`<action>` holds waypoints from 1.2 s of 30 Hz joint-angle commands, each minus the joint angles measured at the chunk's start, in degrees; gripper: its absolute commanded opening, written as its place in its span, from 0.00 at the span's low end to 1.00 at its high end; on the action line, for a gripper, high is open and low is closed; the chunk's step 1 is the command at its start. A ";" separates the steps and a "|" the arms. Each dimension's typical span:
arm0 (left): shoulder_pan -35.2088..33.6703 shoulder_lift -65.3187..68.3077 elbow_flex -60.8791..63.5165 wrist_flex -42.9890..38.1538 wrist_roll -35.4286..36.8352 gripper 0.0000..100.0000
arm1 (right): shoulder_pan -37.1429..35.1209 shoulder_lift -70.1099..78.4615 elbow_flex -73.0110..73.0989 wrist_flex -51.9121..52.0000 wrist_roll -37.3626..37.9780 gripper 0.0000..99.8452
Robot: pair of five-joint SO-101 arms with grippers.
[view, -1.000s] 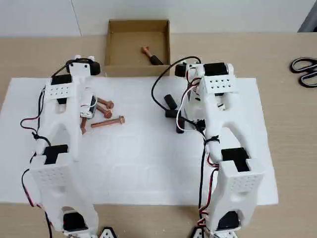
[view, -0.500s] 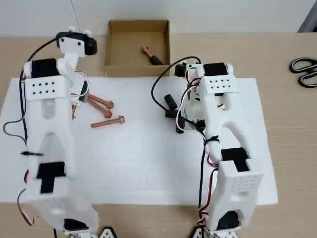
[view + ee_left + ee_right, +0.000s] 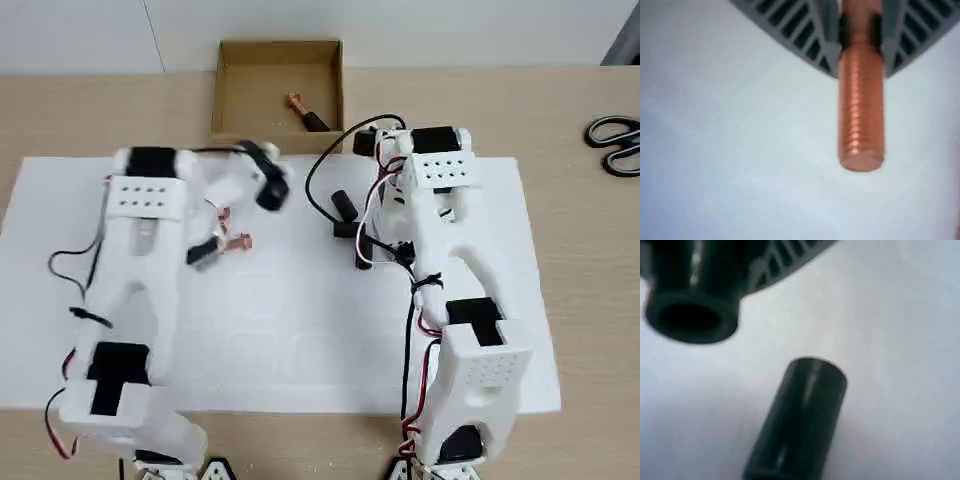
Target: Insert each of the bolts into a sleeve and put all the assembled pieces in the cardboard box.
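Our left tool (image 3: 860,30) now pinches a bolt (image 3: 861,110) and still has it near the loose bolts (image 3: 222,212) over the white sheet (image 3: 300,340). The right tool (image 3: 700,265) grips a sleeve (image 3: 690,320), open end free, so we judge insertion comes next. Farther off, one assembled piece (image 3: 305,112) lies in the cardboard box (image 3: 225,95).
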State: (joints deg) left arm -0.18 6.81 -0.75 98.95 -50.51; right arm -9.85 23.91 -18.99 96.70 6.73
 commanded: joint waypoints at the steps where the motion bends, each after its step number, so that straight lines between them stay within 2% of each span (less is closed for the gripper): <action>1: 1.05 -2.73 0.84 -1.58 -3.87 0.01 | -0.04 -0.84 -2.64 0.92 0.00 0.00; 5: 1.23 -2.64 4.35 -6.07 -6.59 0.01 | -0.04 -0.84 -2.64 0.92 0.00 0.00; 10: 1.23 -2.64 7.25 -12.48 -6.68 0.01 | -0.22 -0.84 -2.64 0.92 -0.09 0.00; 15: 1.23 -2.64 7.52 -13.45 -5.63 0.11 | -0.31 -0.84 -2.64 0.92 -0.09 0.00; 24: 1.05 -3.08 7.52 -14.42 -3.60 0.12 | -0.22 -0.84 -2.64 0.92 -0.09 0.00; 28: 1.32 -3.34 5.76 -14.33 5.45 0.12 | -0.13 -0.84 -2.64 0.84 -0.09 0.00; 32: 0.97 -3.43 0.92 -13.45 24.18 0.12 | -0.13 -0.84 -2.64 0.75 0.00 0.00; 36: 0.88 -3.43 -8.13 -6.59 40.09 0.12 | -0.13 -0.84 -2.64 0.66 0.00 0.00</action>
State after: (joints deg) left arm 0.79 6.46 -1.80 88.22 -21.85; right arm -9.85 23.91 -18.99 96.70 6.73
